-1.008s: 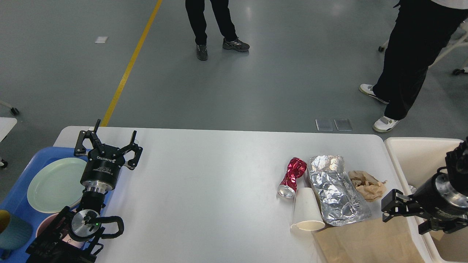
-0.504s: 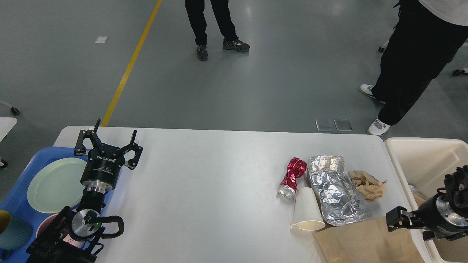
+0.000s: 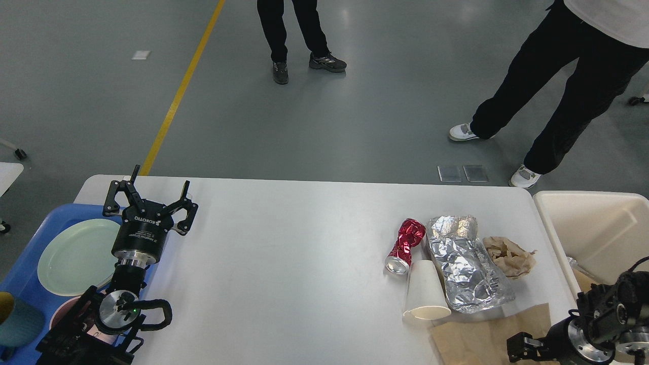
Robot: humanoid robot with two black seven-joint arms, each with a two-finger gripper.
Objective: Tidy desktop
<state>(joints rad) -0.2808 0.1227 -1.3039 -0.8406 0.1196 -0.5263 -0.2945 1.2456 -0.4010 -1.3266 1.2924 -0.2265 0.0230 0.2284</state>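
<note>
Large white rounded-corner desk fills the near view, litter clustered at its right end. Step in hand, by my read: picking up the brown paper bag, trash not yet binned. Cream rectangular bin just off the right edge. Crumpled silver foil wrap, flat brown paper bag, white paper cup on its side, crushed red can. Right hand already down at the paper bag; spread or not, cannot tell. Left hand upright over far-left, fingers spread, empty.
</note>
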